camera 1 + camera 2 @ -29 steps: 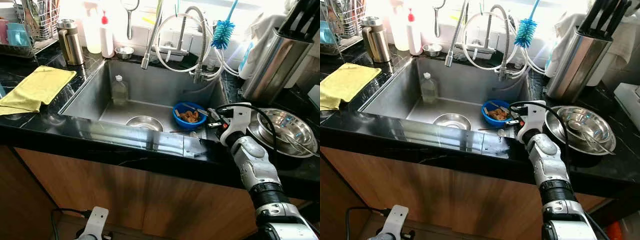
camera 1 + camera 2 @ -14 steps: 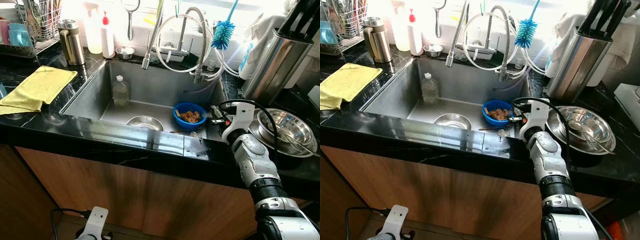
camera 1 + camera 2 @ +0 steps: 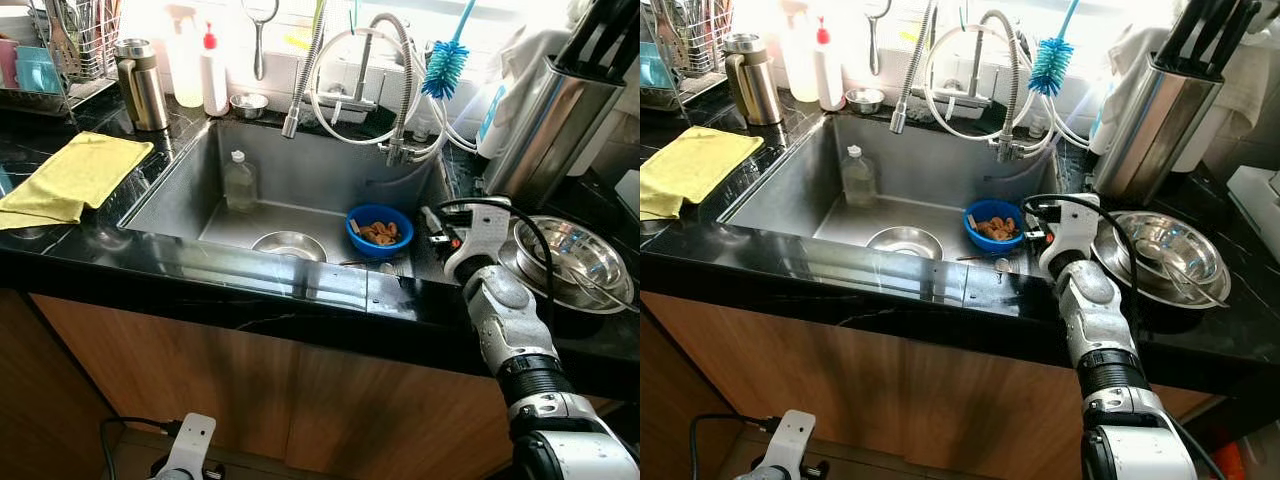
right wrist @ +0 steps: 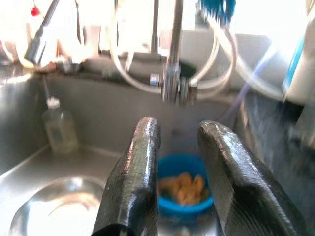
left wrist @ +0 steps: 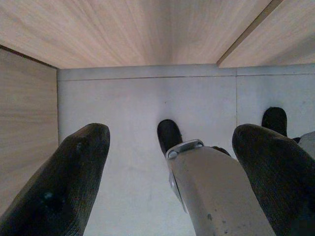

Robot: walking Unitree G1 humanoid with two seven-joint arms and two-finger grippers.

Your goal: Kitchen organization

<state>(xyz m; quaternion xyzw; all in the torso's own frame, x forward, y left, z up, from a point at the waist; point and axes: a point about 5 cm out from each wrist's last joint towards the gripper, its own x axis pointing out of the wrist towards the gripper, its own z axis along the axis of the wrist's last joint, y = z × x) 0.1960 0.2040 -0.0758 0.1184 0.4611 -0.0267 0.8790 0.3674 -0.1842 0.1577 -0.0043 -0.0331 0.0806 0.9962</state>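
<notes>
Left eye view puts your right gripper (image 3: 432, 222) at the sink's (image 3: 190, 170) right rim, fingers slightly parted and holding nothing, just right of the blue bowl (image 3: 379, 231) of scraps. That bowl sits in the basin's far right corner; one steel bowl (image 3: 288, 245) lies near the front wall and one clear bottle (image 3: 238, 180) stands to the far left, leaving open basin floor between them. On the counter to the right you have stacked steel bowls (image 3: 572, 256) and a knife block (image 3: 548, 125); on the left, one yellow cloth (image 3: 72, 176). Your left gripper (image 5: 170, 167) hangs open above the floor.
</notes>
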